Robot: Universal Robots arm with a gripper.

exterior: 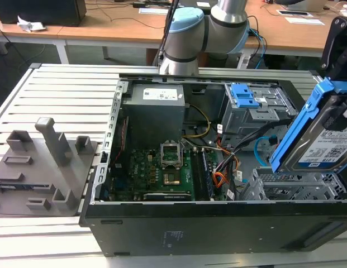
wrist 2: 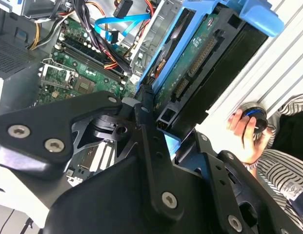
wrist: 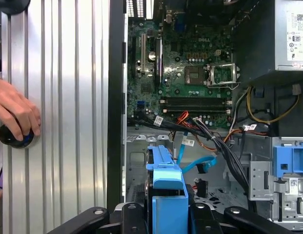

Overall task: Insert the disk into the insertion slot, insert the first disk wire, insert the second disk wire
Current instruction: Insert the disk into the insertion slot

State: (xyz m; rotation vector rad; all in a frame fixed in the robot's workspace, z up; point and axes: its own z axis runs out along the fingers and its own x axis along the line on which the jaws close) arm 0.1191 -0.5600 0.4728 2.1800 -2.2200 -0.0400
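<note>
The disk [exterior: 324, 142], a silver-grey drive with a white label in a bright blue carrier, hangs tilted above the case's corner at the exterior view's right. My gripper [wrist 2: 163, 119] is shut on it; the second wrist view shows its green circuit-board underside [wrist 2: 200, 53]. Just below it lies the insertion slot [exterior: 296, 187], a silvery perforated cage with open bays. The second disk wire [exterior: 264, 142], a light-blue cable, loops loose beside the cage. The first disk wire [exterior: 219, 180], orange-red, lies near the motherboard. In the first wrist view the blue carrier [wrist: 166, 187] points toward the cage.
The open case [exterior: 218, 223] lies on a slatted metal table [exterior: 61, 95]. A taller grey bay with a blue latch [exterior: 244, 97] stands behind the cage. Black cable bundles [wrist: 224, 146] cross nearby. A person's hand [wrist: 14, 112] rests on a dark knob on the table. Grey fixtures [exterior: 44, 162] sit at the exterior view's left.
</note>
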